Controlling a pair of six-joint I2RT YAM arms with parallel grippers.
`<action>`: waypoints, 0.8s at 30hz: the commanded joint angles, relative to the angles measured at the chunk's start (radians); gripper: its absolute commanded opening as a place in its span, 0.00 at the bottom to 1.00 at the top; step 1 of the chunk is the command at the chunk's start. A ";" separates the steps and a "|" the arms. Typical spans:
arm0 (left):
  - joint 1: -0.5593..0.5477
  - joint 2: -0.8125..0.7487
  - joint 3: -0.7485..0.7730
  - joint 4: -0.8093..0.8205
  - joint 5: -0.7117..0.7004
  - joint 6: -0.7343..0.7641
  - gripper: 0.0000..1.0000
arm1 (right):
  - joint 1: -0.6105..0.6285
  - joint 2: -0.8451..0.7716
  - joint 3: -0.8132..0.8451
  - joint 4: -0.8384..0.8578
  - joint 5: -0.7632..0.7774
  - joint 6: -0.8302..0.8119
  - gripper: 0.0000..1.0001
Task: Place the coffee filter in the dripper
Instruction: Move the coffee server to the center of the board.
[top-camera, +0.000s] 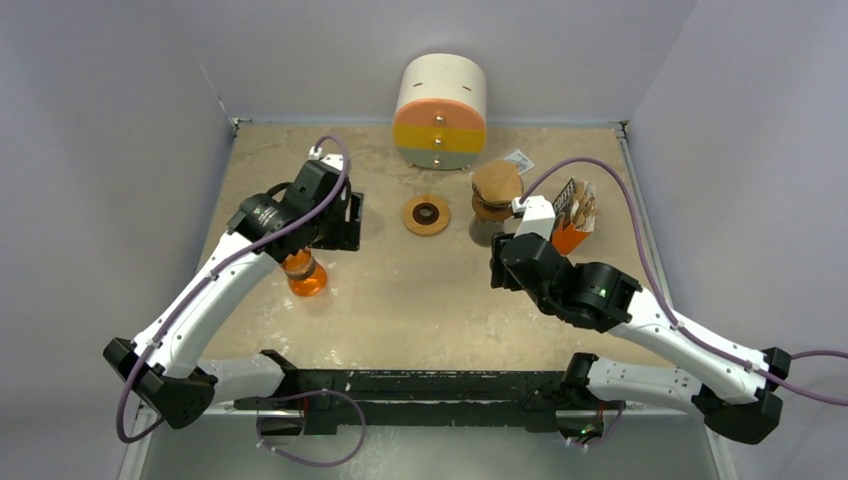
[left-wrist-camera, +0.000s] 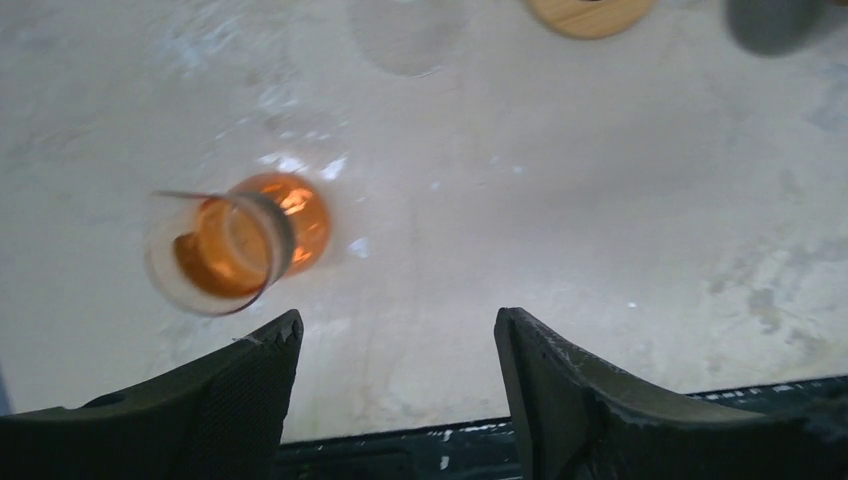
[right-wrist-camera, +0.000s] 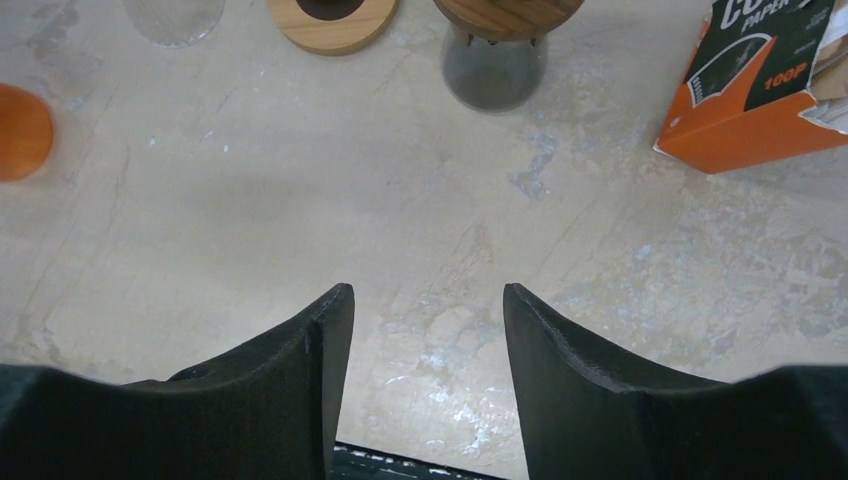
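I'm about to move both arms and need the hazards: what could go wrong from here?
1. The left gripper, open and empty, hangs close by the orange glass; a sideways swing could tip it.
2. The dripper looks top-heavy on its narrow grey base, ahead of the open right gripper; a nudge might topple it.
3. The filter box beside it could get knocked.

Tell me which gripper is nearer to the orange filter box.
Right. The right gripper is close to the orange filter box, slightly to its left; the left gripper is far off to the left, near the orange glass.
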 joint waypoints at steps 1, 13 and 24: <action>0.071 -0.053 -0.004 -0.150 -0.160 0.008 0.72 | -0.002 0.024 0.031 0.055 -0.022 -0.029 0.60; 0.473 -0.172 -0.185 0.000 -0.083 0.095 0.72 | -0.001 0.056 0.018 0.101 -0.074 -0.059 0.60; 0.596 -0.125 -0.261 0.052 0.023 0.080 0.61 | -0.003 0.047 0.022 0.100 -0.076 -0.097 0.60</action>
